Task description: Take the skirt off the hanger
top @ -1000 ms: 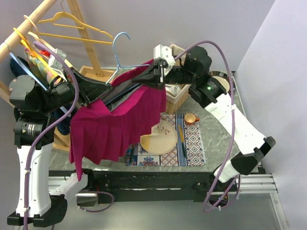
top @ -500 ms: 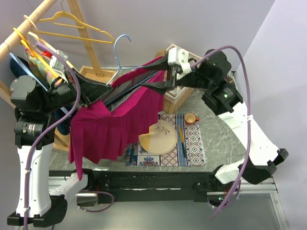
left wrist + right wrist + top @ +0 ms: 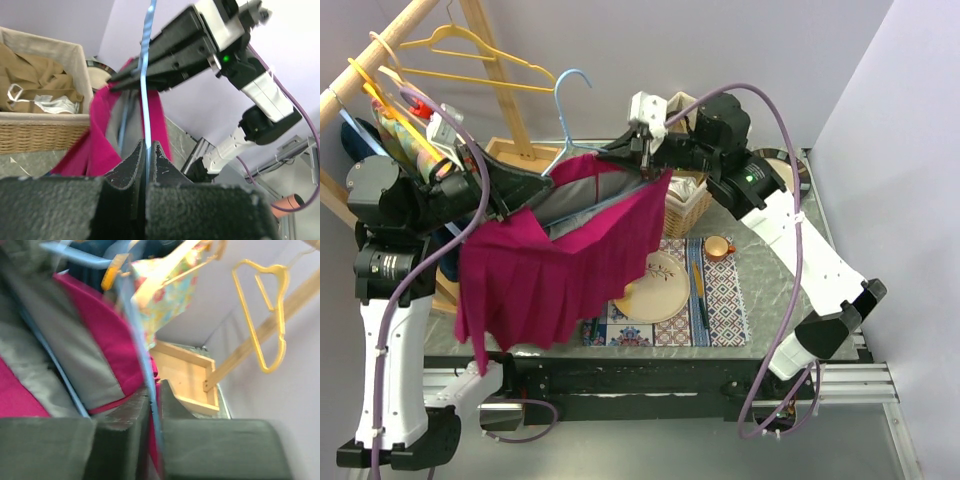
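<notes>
A magenta pleated skirt (image 3: 560,280) with grey lining hangs from a blue wire hanger (image 3: 574,71), held in the air between both arms. My left gripper (image 3: 546,181) is shut on the hanger's wire (image 3: 146,60); the wire runs straight between its fingertips (image 3: 147,147). At the skirt's upper right corner my right gripper (image 3: 620,155) is shut. There the blue wire (image 3: 135,335) and a fold of the magenta skirt (image 3: 105,340) lie together between its fingers (image 3: 155,390). The skirt's hem droops past the table's front left edge.
A wicker basket (image 3: 685,195) holding tan cloth stands behind the skirt. A patterned placemat (image 3: 720,300) carries a round wooden board (image 3: 660,285) and a small cup (image 3: 718,246). A wooden rack with yellow hangers (image 3: 470,60) and hung clothes fills the left.
My right gripper opened and drew back to the right, then came back left and closed at the skirt's upper right corner. The skirt spread slightly to both sides.
</notes>
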Motion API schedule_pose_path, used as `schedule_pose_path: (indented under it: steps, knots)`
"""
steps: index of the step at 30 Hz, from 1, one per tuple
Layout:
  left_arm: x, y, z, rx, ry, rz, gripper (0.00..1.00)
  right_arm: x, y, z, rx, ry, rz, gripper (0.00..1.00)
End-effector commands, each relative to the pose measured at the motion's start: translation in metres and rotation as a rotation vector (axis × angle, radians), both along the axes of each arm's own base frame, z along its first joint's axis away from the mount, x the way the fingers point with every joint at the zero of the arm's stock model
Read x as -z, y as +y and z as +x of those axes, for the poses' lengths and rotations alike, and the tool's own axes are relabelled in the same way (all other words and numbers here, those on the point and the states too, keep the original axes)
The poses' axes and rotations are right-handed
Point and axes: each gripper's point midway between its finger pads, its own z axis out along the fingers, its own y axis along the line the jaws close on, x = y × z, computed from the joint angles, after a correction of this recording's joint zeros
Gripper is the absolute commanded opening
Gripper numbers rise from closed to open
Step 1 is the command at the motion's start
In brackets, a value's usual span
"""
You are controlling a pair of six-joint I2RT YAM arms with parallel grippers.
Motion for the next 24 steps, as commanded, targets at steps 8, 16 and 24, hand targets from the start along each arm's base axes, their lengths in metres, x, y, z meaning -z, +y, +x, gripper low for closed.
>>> schedule_pose_path:
  steps: [8, 16, 24]
  knots:
    - [-0.022, 0.001, 0.001, -0.019, -0.124, -0.017, 0.6, -0.029, -0.011, -0.019, -0.021, -0.08, 0.107, 0.0]
    - [-0.04, 0.003, 0.024, -0.064, -0.123, -0.045, 0.72, -0.037, -0.019, -0.026, -0.015, -0.117, 0.111, 0.0]
    - [-0.045, -0.006, 0.052, -0.043, -0.107, -0.056, 0.71, -0.035, -0.017, -0.027, -0.022, -0.1, 0.105, 0.0]
